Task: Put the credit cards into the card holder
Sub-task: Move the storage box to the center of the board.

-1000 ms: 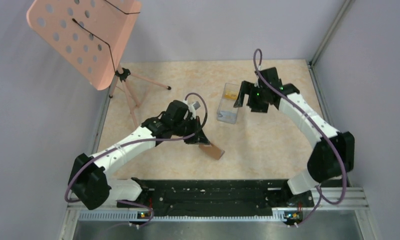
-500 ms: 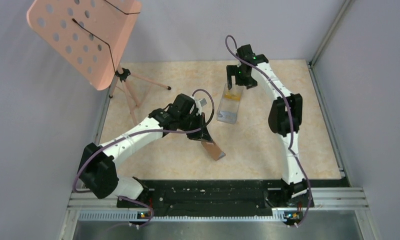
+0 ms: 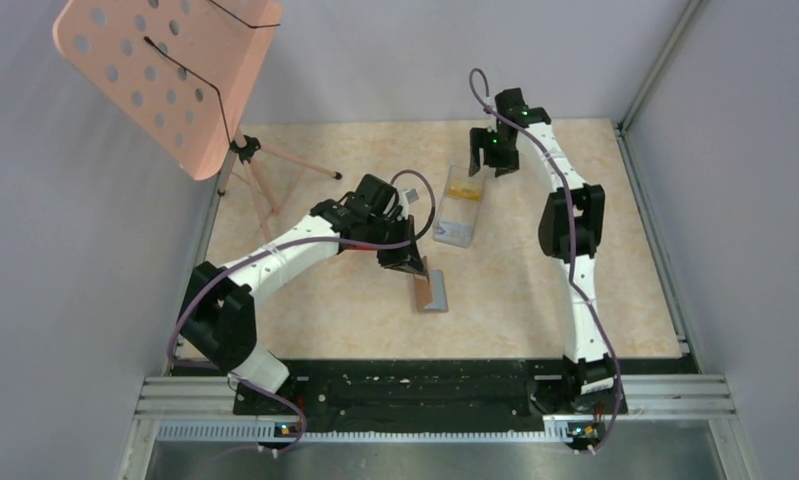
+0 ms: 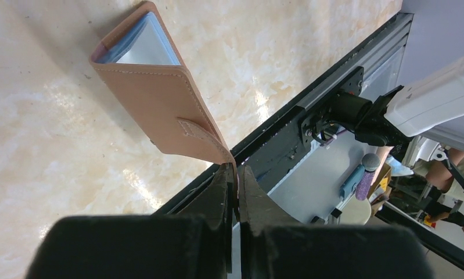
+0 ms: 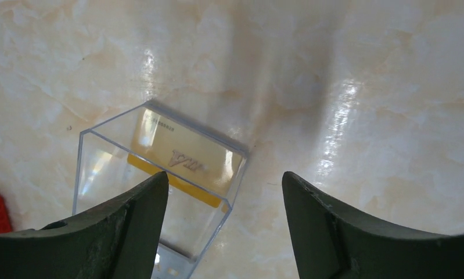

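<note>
Beside the clear box (image 3: 455, 218), the left gripper (image 4: 235, 174) is clamping the shifted card holder (image 4: 154, 104) by its flap. The released right gripper (image 5: 223, 183) is now hovering over a yellow credit card (image 5: 183, 158), so pickup appears next.

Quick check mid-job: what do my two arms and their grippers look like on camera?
Both arms match: the left arm and right arm have white links with black joint housings, each trailed by a looping purple cable. The left gripper and right gripper have dark fingers; a green light glows at the right wrist.
</note>
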